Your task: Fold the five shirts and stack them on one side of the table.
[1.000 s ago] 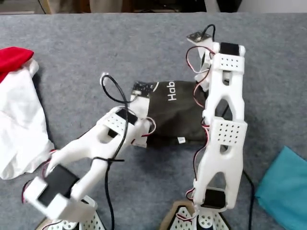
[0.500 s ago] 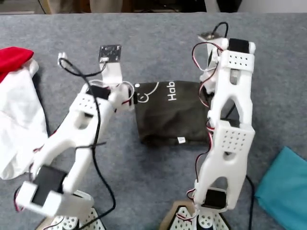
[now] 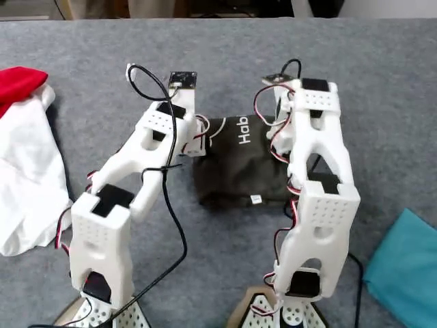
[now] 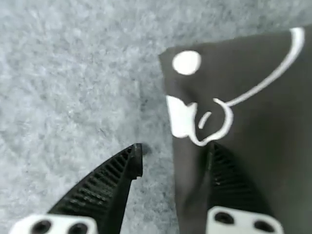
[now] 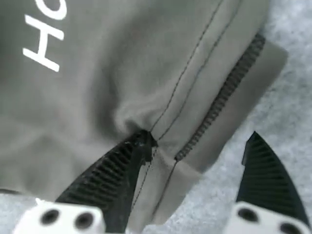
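Note:
A folded black shirt with white print lies mid-table between both arms. My left gripper is open and straddles the shirt's left edge, one finger on the grey cloth and the other on the black fabric. My right gripper is open over the shirt's hemmed right edge, one finger pressing into the fabric and the other over the table. A white shirt with a red one on top lies at the left. A teal shirt sits at the lower right.
The grey felt table has free room along the back and to the right of the black shirt. Loose cables loop off both white arms, the left arm and the right arm.
The left arm moved from the black shirt's front left corner straight back to its back left edge. The right arm shifted slightly to the front along the shirt's right edge.

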